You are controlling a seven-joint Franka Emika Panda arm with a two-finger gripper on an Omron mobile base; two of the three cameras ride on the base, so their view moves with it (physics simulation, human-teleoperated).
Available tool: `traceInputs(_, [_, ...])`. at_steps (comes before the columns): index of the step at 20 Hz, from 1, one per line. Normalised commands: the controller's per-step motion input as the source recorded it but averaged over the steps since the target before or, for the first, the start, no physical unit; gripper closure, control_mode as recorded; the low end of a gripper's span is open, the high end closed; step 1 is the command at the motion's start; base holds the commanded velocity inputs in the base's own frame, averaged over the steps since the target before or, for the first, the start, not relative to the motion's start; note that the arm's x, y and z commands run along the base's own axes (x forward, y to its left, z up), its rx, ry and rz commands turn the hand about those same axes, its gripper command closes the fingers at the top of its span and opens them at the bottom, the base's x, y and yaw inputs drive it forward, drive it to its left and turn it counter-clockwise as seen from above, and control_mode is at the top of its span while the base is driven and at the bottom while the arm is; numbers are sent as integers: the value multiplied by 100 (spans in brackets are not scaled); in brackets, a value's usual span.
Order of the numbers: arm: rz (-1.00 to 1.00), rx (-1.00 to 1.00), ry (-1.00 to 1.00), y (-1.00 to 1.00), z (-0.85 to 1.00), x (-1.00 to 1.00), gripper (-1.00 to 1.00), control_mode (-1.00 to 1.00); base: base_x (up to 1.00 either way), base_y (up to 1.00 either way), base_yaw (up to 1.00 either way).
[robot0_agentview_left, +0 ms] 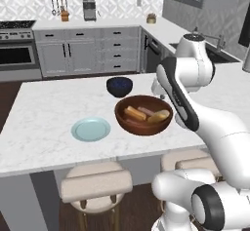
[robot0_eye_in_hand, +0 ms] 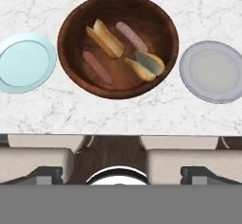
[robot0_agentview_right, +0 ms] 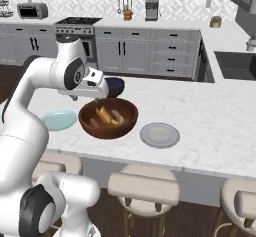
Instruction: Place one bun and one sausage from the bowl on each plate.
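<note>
Hand (robot0_agentview_right: 102, 92) hung wide open, holding nothing, high up and short of the bowl (robot0_eye_in_hand: 118, 46), which sat on the surface (robot0_agentview_left: 44, 127) between both plates. 2 buns, 2 sausages inside. Nearest bun (robot0_eye_in_hand: 106, 38) lay ahead of the hand, long axis diagonal across the hand view.

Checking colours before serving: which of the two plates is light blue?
The light blue plate left of the wooden bowl in the hand view; the other plate is grey.
</note>
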Motion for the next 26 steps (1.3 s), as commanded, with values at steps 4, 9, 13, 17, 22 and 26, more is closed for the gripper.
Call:
traceInputs(4, [0,0,0,0,0,0,-100,100,93,12,0])
traceInputs(9, [0,0,2,4,0,20,-100,-100,80,18,0])
traceInputs(13, [1,0,14,6,-25,100,-100,-100,0,0,0])
traceInputs(17, [6,-7,14,27,-86,100,-100,-100,0,0,0])
traceInputs(22, [11,-13,8,39,-100,83,-100,-100,0,0,0])
traceInputs(26, [13,-9,3,8,-95,50,-100,-100,0,0,0])
